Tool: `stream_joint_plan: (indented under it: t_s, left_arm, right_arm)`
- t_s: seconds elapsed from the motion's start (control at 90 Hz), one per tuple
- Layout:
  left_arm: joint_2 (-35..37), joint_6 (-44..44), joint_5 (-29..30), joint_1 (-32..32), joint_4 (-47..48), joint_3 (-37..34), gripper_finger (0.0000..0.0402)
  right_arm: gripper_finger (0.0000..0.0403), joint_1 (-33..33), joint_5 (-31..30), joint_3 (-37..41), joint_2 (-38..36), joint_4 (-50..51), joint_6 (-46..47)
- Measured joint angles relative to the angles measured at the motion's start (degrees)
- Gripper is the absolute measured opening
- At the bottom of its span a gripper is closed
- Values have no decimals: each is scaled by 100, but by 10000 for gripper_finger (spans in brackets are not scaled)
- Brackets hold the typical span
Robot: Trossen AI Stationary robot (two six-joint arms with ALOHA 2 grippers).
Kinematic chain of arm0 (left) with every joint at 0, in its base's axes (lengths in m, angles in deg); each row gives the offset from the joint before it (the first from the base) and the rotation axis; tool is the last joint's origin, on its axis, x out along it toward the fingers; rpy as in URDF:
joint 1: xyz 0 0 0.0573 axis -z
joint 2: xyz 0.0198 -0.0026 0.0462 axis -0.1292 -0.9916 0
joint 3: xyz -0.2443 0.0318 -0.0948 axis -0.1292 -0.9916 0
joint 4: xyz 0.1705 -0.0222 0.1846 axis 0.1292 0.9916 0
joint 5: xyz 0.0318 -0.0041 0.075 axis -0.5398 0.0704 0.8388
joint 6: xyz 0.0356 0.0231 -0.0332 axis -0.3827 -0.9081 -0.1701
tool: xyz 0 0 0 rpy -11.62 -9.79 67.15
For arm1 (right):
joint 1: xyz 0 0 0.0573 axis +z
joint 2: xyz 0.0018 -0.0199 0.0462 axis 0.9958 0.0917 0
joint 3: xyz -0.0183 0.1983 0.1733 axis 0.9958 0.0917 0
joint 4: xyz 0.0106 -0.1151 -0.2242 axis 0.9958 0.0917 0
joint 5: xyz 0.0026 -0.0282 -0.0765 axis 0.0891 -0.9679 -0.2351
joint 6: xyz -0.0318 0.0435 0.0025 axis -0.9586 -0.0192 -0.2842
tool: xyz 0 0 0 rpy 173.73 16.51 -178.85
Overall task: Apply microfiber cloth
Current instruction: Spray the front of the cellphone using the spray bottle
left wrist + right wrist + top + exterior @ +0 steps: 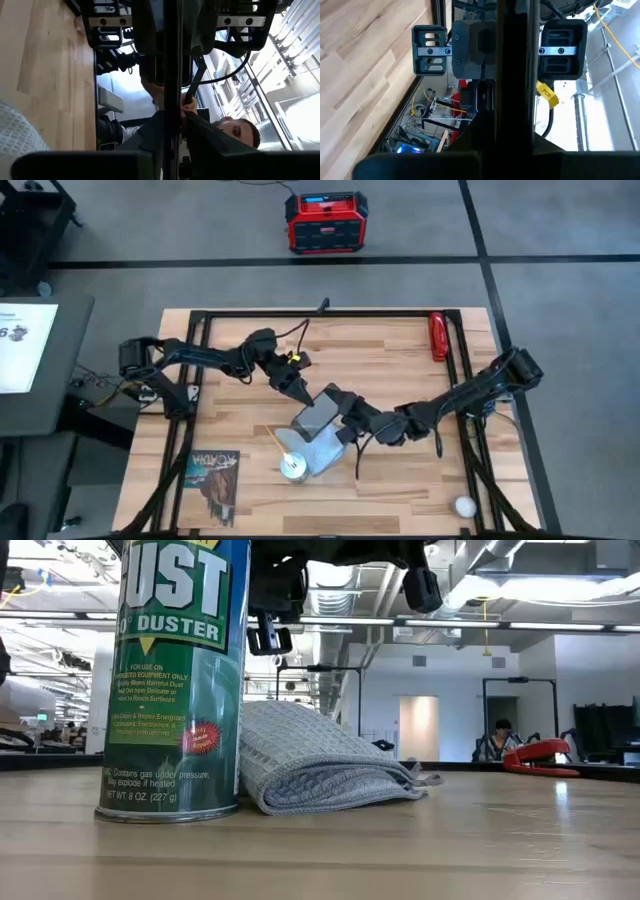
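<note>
A black phone (pixel 320 410) hangs tilted above the table's middle, between my two grippers. My left gripper (pixel 299 391) is at the phone's far-left end and my right gripper (pixel 343 414) at its right end; each is shut on it. Each wrist view shows the phone edge-on as a dark bar (pixel 172 75) (pixel 515 75), with the other arm's gripper behind it. The microfiber cloth (pixel 322 448) (pixel 320 765), pale blue-grey, lies folded on the table under the phone. No gripper touches the cloth. My left gripper holds the phone by its far-left end (pixel 306 399), coming at it slanting down from the table's far left. The phone is lifted clear above the cloth and tilted. The fingertips themselves are hidden behind the phone's edge. My right gripper holds the phone's right end (pixel 337 413), reaching in about level from the table's right. The phone stays clear of cloth and table. Its own wrist view looks along the phone's edge (pixel 515 125), which hides the place of contact.
A green duster can (pixel 293 467) (pixel 175 680) stands upright just near-left of the cloth. A dark printed booklet (pixel 215 480) lies at the near left. A red tool (pixel 438 335) sits at the far right and a white ball (pixel 465 506) at the near right. A person (pixel 240 132) is beyond the table.
</note>
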State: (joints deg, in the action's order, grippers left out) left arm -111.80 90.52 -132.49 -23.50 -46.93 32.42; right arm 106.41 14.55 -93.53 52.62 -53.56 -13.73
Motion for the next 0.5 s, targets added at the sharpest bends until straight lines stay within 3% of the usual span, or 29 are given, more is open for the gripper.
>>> stream_joint_plan:
  t_s: [0.5]
  left_arm:
    - [4, -480, 95, 30, 500, 20, 46]
  right_arm:
    - [9, -18, 5, 7, 4, 51, 64]
